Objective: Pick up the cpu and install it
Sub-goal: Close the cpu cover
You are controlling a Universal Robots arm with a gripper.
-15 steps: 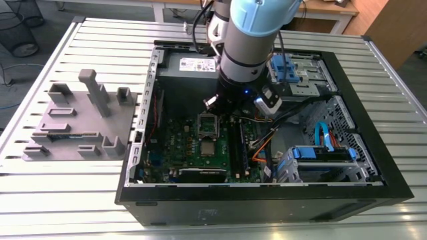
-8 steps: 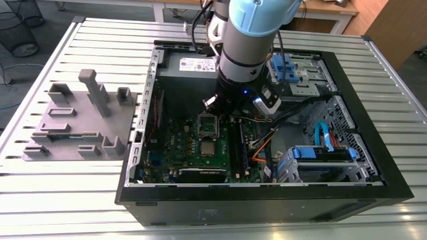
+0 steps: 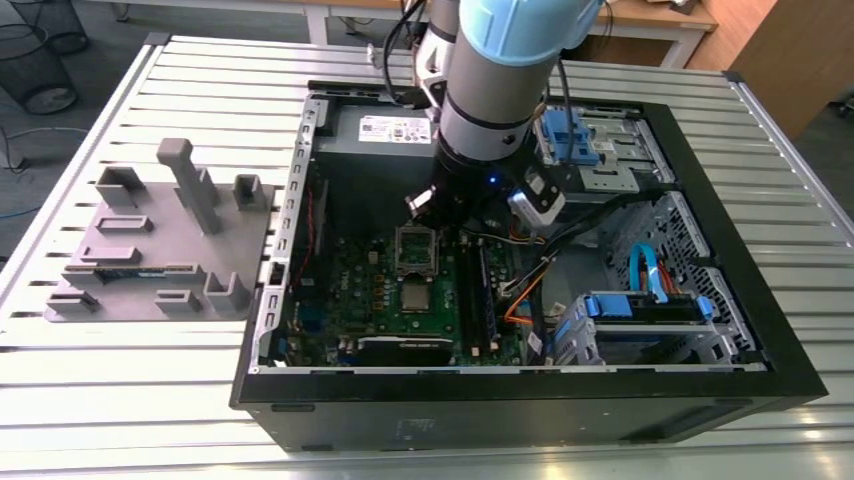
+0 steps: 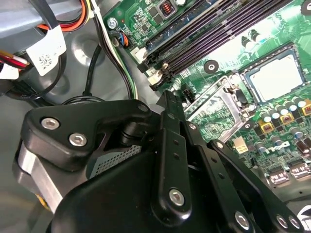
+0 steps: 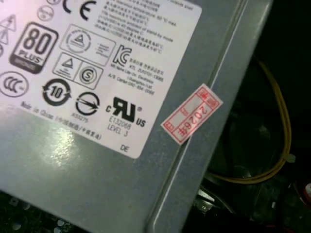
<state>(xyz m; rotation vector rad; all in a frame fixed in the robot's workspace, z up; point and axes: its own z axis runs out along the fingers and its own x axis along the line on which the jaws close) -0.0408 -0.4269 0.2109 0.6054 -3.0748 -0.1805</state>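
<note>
The cpu [image 3: 418, 295] [image 4: 274, 77] is a silvery square chip lying flat in its seat on the green motherboard [image 3: 367, 285], inside the open computer case. Beside it the silver-framed socket cover [image 3: 416, 247] [image 4: 221, 104] stands hinged open with a dark centre. My gripper [image 3: 427, 205] [image 4: 167, 97] hangs inside the case just past the far end of that cover, apart from the cpu. Its black linkage blocks much of the second wrist view, and I see nothing in it.
The grey power supply [image 3: 380, 130] [image 5: 97, 97] sits close behind the arm. Memory slots [image 4: 218, 34], orange cables [image 3: 521, 295] and blue drive cages [image 3: 641, 310] crowd the exterior view's right. A grey parts fixture [image 3: 160, 250] stands on the slatted table [image 3: 134, 400] to the left.
</note>
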